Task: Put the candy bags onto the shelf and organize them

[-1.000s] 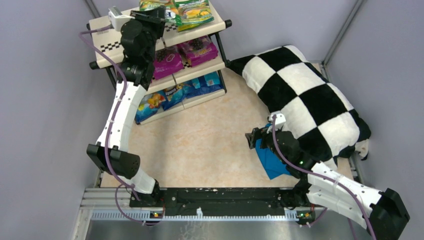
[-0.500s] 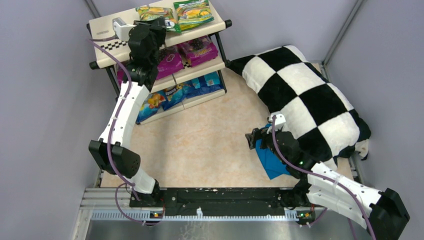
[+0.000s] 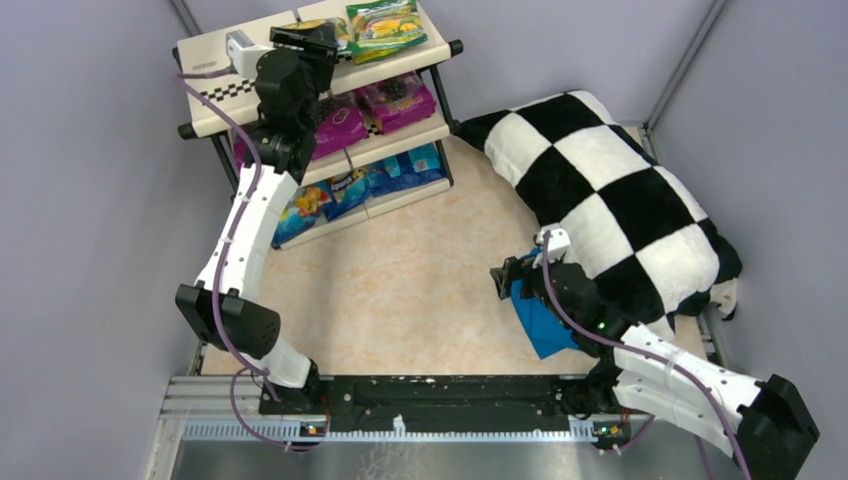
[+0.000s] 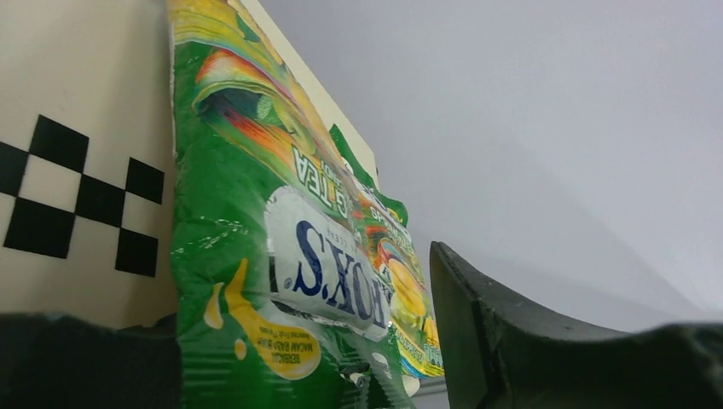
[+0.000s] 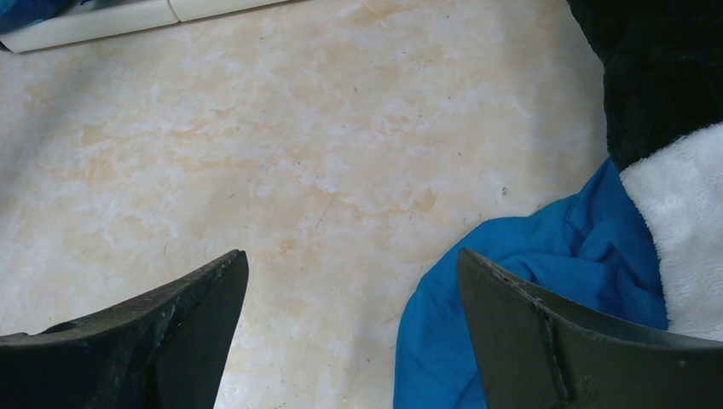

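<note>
The shelf [image 3: 215, 95] stands at the far left. My left gripper [image 3: 305, 38] is over its top tier, open, with the jaws on either side of a green-yellow candy bag [image 4: 256, 256] that lies flat on the cream panel [image 4: 68, 102]. My gripper mostly hides that bag in the top view. A second green bag [image 3: 385, 25] lies beside it. Magenta bags [image 3: 398, 100] are on the middle tier and blue bags [image 3: 400, 170] on the bottom tier. My right gripper [image 3: 500, 278] is open and empty [image 5: 349, 264] just above the floor.
A black-and-white checkered pillow [image 3: 610, 190] fills the right side. A plain blue cloth [image 3: 545, 325] lies against it, just right of my right gripper, and shows in the right wrist view [image 5: 529, 281]. Grey walls close in on all sides.
My left gripper moved down a little over the green bag on the top tier. The right arm has not moved.
</note>
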`<state>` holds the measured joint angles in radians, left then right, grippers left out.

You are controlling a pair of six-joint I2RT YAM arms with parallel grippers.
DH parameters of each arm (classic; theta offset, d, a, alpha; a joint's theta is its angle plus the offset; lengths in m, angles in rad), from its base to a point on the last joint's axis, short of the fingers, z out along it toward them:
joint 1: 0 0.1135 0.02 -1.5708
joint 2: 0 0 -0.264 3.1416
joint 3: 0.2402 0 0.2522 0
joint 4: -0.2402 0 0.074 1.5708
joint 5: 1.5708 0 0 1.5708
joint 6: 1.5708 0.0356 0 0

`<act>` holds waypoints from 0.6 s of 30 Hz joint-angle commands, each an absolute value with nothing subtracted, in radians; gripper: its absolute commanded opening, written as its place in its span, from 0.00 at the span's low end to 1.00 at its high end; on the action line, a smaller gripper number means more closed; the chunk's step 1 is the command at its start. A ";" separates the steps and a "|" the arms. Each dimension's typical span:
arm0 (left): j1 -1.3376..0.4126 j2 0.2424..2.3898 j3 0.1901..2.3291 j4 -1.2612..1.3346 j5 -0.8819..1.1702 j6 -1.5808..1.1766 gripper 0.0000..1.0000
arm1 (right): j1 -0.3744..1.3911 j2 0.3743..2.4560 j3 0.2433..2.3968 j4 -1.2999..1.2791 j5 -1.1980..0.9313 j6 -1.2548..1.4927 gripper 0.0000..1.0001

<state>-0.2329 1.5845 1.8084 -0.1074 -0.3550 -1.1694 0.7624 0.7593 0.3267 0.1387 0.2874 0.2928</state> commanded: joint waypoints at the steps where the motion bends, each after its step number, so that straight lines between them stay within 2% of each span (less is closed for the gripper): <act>1: -0.225 1.534 1.839 -0.207 -0.370 -1.075 0.67 | 0.757 0.769 0.330 0.186 0.288 0.307 0.91; 6: -0.225 1.495 1.811 -0.223 -0.360 -1.007 0.83 | 0.758 0.772 0.329 0.190 0.285 0.308 0.91; 18: -0.225 1.401 1.751 -0.225 -0.198 -0.914 0.99 | 0.758 0.781 0.332 0.189 0.281 0.308 0.91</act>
<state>-0.2276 1.4586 1.7748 -0.2287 -0.2756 -0.9733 0.7624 0.7815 0.3264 0.1490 0.2840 0.2996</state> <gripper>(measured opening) 0.976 0.914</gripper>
